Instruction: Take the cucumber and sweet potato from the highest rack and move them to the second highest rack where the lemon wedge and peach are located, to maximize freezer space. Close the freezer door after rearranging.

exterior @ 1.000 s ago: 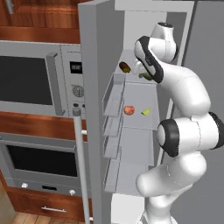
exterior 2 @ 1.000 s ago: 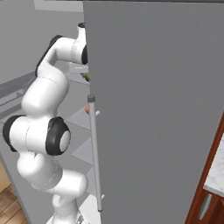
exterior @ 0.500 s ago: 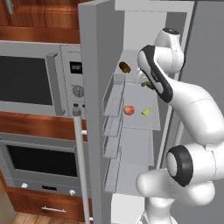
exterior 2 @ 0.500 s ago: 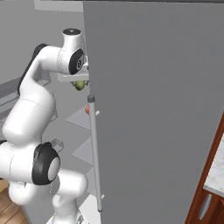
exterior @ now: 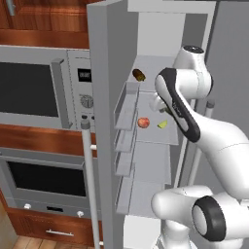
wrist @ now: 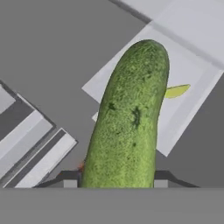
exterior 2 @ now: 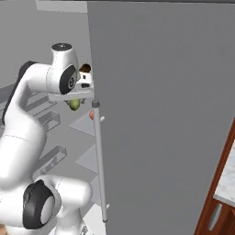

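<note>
1. Your gripper is clamped narrow around the cucumber, which sticks out ahead of the fingers, in front of the second rack.
2. Lower it toward the bare patch between the peach and the lemon wedge, keeping off both.
3. Let go only once it rests flat, so it can't roll.
4. The sweet potato waits on the top rack.

cucumber: rough, pebbled skin | freezer door: smooth matt grey | cabinet: glossy wood
</note>
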